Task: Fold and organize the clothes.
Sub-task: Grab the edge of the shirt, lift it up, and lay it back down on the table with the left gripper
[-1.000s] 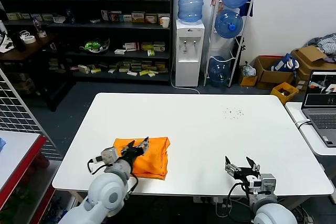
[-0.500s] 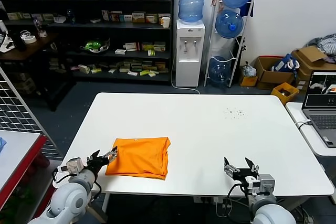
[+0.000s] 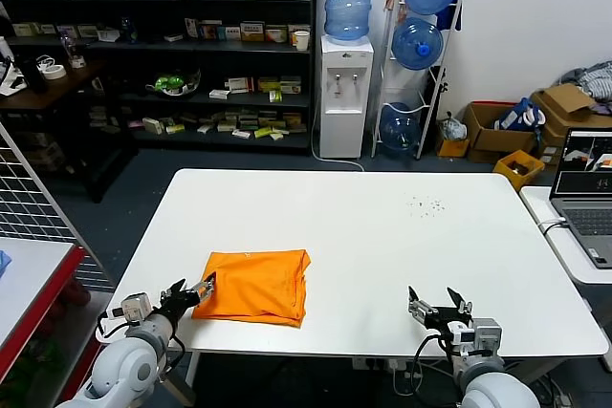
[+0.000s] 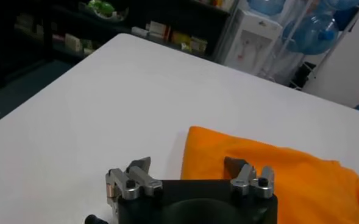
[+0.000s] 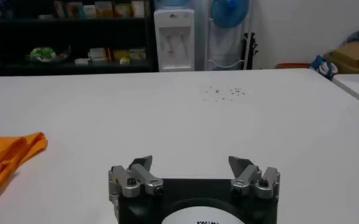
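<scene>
One orange T-shirt [image 3: 253,286] lies folded into a flat rectangle on the white table [image 3: 382,236], in the near left part of it, close to the front edge. The left gripper [image 3: 188,291] is at the left edge of the shirt, low over the table corner, with its fingers spread apart and nothing between them; one fingertip [image 4: 233,164] is over the orange cloth, but I cannot tell if it touches, and the other is over the bare table just beside the shirt. The right gripper [image 3: 437,305] is at the front edge of the table on the right side, well apart from the shirt, also released and holding nothing. From the right wrist view only a corner of the shirt [image 5: 8,155] is seen far to the side. Between the shirt and the right gripper the table surface is bare. Some small dark specks [image 3: 426,204] lie on the far right part of the table. Behind the table stand a water dispenser [image 3: 344,93] with a blue bottle, a rack of blue bottles [image 3: 421,45] and dark shelves [image 3: 163,45] with goods. A laptop [image 3: 588,188] is on a side table at the right, and cardboard boxes [image 3: 507,131] are on the floor.
</scene>
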